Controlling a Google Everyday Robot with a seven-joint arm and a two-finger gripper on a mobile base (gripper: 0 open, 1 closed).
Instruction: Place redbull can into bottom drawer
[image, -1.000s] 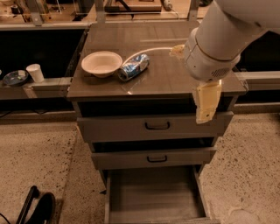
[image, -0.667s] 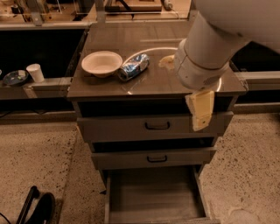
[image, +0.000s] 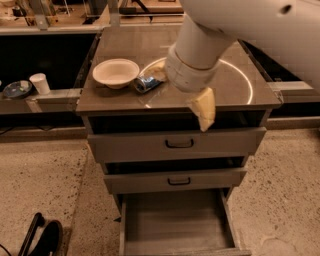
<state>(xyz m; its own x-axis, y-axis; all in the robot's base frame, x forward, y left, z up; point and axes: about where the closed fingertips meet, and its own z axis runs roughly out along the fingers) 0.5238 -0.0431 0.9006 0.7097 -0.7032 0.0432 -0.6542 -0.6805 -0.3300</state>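
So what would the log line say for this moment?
gripper: above cabinet top, beside can | can: lying on top, next to bowl | bottom drawer: open, no can inside

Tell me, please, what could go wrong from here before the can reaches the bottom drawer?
The redbull can lies on its side beside the bowl; the claw, close beside it, might roll it into the bowl. The arm hides part of the can, so a misaligned grasp may go unnoticed. The bottom drawer is shallow; a high release could bounce the can out.
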